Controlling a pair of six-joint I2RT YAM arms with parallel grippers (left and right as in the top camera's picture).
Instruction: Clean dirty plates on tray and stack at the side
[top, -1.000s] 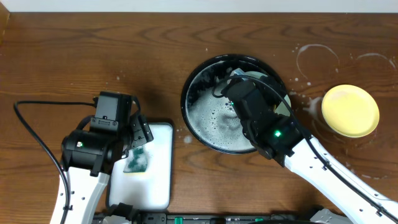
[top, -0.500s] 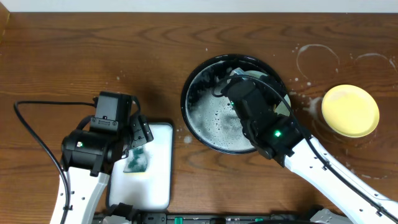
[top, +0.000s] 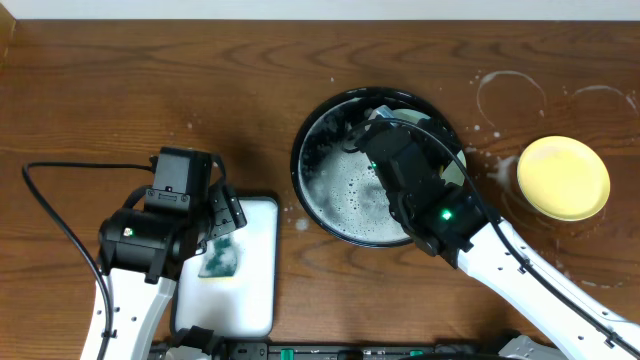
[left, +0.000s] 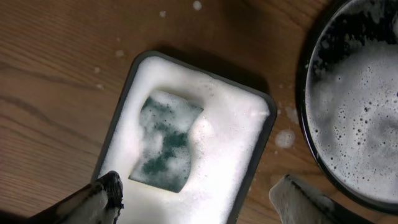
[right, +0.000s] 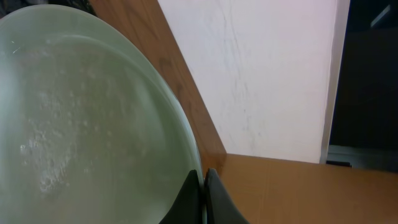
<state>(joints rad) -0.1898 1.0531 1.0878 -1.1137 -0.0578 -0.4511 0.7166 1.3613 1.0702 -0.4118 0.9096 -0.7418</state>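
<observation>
Overhead and wrist views, two arms at a brown wooden worktop (top: 120, 80).

Right hand (right: 202, 193): closed on the rim of a pale mint-green plate (right: 81, 118), pinched between the two dark fingertips (right: 214, 198). Plate tilted steeply in the wrist view, wet and speckled with fine droplets. From overhead, held over the far part of the tray (top: 298, 160), mostly hidden under the right arm (top: 430, 205).

Tray: large, round, black, raised rim, just right of mid-worktop, with white suds (top: 350, 190) across its floor. Seen also at the right edge of the left wrist view, suds bubbly and thick.

Yellow plate (top: 563, 178): flat on the worktop to the right of the tray, apart from its rim, among white soapy ring stains (top: 510, 95) and splashes.

Left hand (left: 199, 202): open, fingers spread wide with nothing between them, hovering above a dark rectangular dish (left: 121, 112) full of white foam. Green sponge (left: 165, 142) lying in that foam, left of centre, untouched by either fingertip. Dish just left of the tray, not touching it, with small foam spots on the wood between.

Third plate: cannot be made out in any view.
</observation>
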